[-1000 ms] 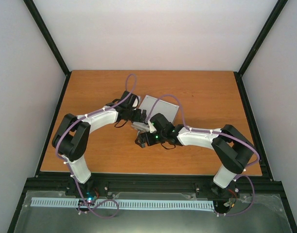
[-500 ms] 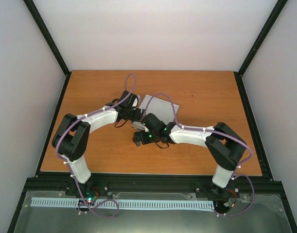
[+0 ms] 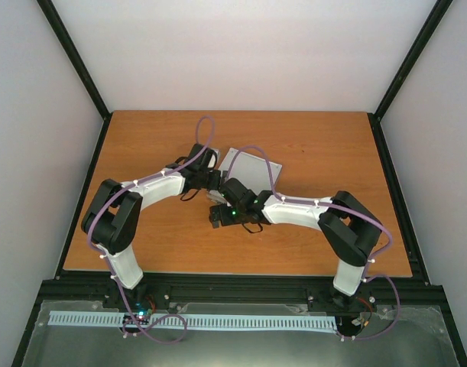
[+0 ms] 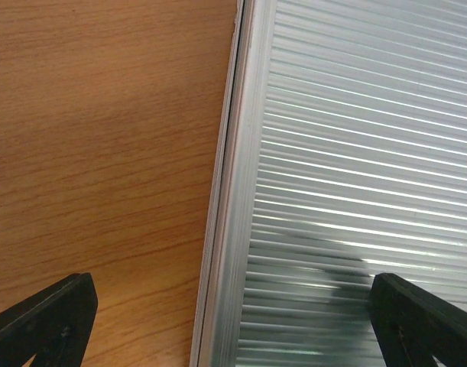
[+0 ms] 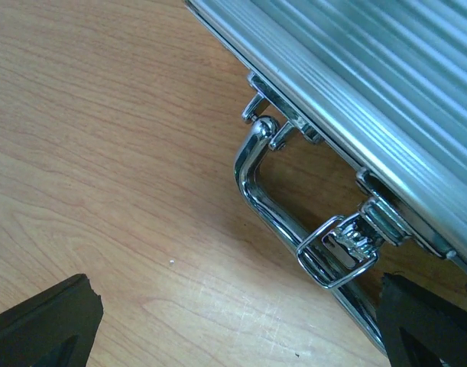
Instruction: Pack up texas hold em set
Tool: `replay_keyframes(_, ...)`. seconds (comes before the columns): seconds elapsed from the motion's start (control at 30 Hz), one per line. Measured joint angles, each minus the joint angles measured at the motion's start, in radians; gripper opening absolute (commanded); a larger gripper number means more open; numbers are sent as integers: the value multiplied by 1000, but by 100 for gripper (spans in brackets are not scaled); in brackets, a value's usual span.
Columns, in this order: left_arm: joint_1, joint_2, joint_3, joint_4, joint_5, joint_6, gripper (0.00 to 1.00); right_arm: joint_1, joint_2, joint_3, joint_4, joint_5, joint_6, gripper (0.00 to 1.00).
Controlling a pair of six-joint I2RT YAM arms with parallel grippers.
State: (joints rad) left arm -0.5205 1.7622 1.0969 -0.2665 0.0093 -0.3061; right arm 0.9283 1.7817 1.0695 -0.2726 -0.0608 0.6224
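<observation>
The silver ribbed aluminium case (image 3: 252, 168) lies closed on the wooden table. My left gripper (image 3: 215, 183) is open and straddles the case's left edge (image 4: 233, 229), one finger (image 4: 53, 317) over the table and the other (image 4: 416, 317) over the lid. My right gripper (image 3: 217, 215) is open and empty in front of the case (image 5: 386, 84). The chrome handle (image 5: 256, 187) and a wire latch (image 5: 336, 248) lie between its fingers (image 5: 50, 321), to the right. Chips, dice, the orange disc and the card deck are out of view.
Bare wooden table (image 3: 141, 138) surrounds the case. Black frame posts (image 3: 80, 61) and white walls close in the table's sides and back. The two arms meet near the table's middle.
My right arm has turned its gripper a little, almost in place. The left arm has hardly moved.
</observation>
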Motion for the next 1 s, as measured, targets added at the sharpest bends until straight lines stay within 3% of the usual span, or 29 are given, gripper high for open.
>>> replay_keyframes(0.27, 2, -6, -19, 33, -11, 0, 100, 3, 11, 0, 17, 2, 30, 100)
replay_keyframes(1.0, -4, -78, -103, 40, 3, 0, 100, -66, -32, -222, 378, -24, 169, 100)
